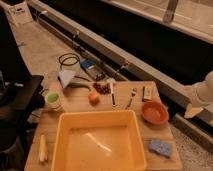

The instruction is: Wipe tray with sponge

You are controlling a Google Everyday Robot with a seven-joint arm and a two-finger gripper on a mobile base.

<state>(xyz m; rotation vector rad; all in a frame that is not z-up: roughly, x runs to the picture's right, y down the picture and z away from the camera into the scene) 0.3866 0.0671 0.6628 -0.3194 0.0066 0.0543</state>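
Observation:
The yellow-orange tray [60, 145] sits at the front middle of the wooden table, with nothing in it. The small blue speckled sponge [160, 147] lies flat on the table just right of the tray, below the red-orange bowl [154, 111]. My gripper [194, 111] is at the far right edge of the view on the white arm [201, 92]. It hangs beyond the table's right edge, to the right of the bowl and above the sponge, apart from both.
On the wooden table [82, 102]: a green cup [53, 99], an orange fruit [94, 98], dark grapes [101, 88], a knife [113, 94], a fork [131, 97], a yellow corn cob [42, 148]. A blue-grey device [89, 66] with cables [69, 61] lies on the floor behind.

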